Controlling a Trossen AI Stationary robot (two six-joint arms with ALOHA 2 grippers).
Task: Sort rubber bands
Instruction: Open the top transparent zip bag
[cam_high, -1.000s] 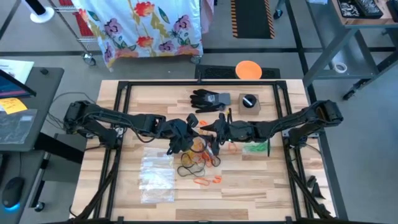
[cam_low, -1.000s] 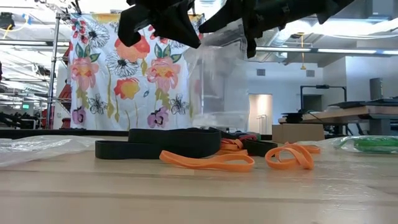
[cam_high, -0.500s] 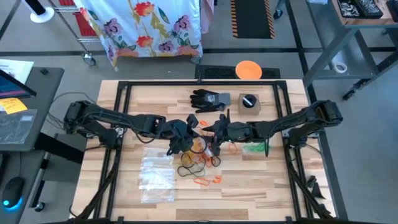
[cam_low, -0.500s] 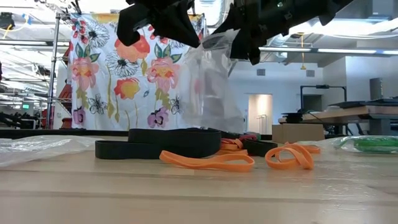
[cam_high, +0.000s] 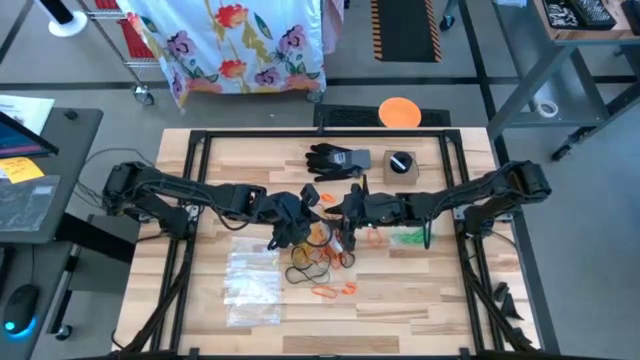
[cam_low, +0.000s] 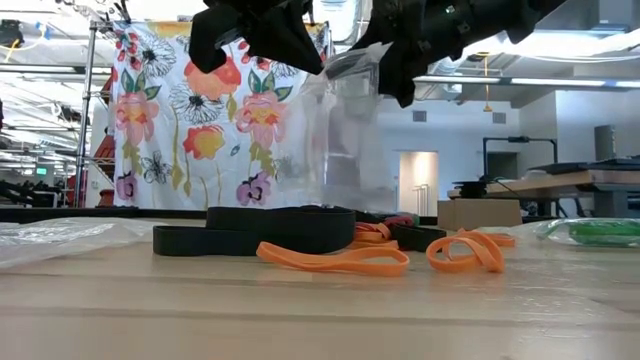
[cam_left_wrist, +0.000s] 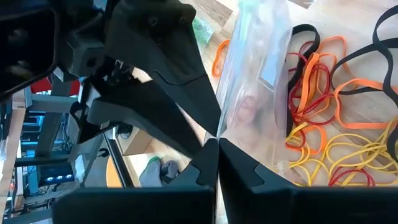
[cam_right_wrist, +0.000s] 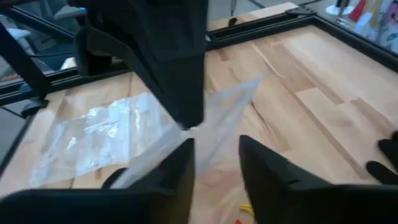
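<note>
A clear plastic bag (cam_low: 335, 140) was held up above the middle of the desk (cam_high: 420, 290), its one edge pinched by the clenched left claw (cam_high: 297, 212). The right claw (cam_high: 345, 212) was found at the bag's other edge with its fingers (cam_right_wrist: 261, 168) parted on either side of it. The rubber bands (cam_high: 318, 262) were left lying on the desk under the bag, nearer the front edge.

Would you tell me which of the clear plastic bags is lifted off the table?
The clear bag hanging between the left gripper and right gripper; the other bags lie flat on the table.
</note>
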